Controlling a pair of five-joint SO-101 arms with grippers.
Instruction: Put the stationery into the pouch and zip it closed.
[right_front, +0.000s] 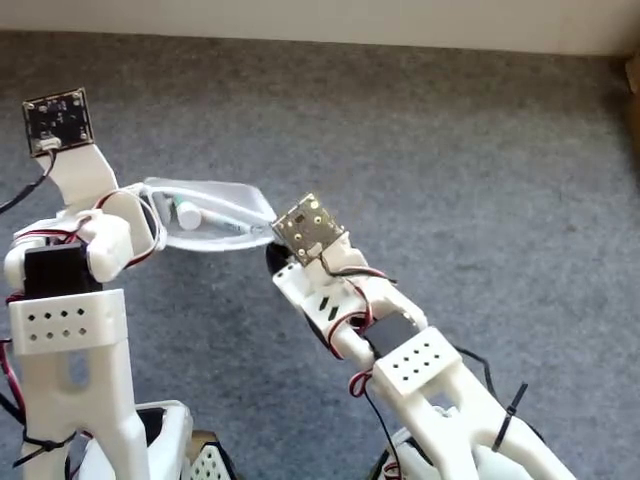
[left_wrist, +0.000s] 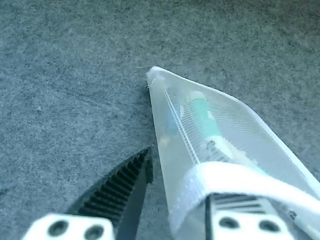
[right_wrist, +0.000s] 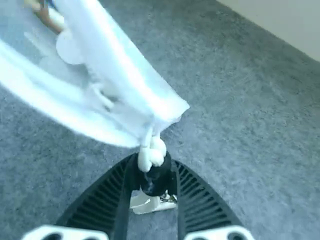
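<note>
A translucent pouch (right_front: 222, 205) hangs above the grey carpet, between the two arms. Inside it lies a pen with a white cap (right_front: 200, 217), seen as a green and white pen (left_wrist: 205, 120) in the left wrist view. My left gripper (right_front: 152, 225) is open at one end of the pouch (left_wrist: 230, 145), with one finger inside its mouth and a black ribbed finger (left_wrist: 122, 192) beside the pouch's side. My right gripper (right_wrist: 150, 175) is shut on the zipper pull (right_wrist: 150, 157), a white knotted cord on a black tab, at the other end of the pouch (right_wrist: 105, 90). In the high view my right gripper (right_front: 272, 250) sits under its camera board.
Grey carpet (right_front: 480, 150) covers the whole work surface, with open floor to the right and behind the pouch. A pale wall strip (right_front: 350, 20) runs along the far edge. The arms' white bases (right_front: 70, 360) stand at the near edge.
</note>
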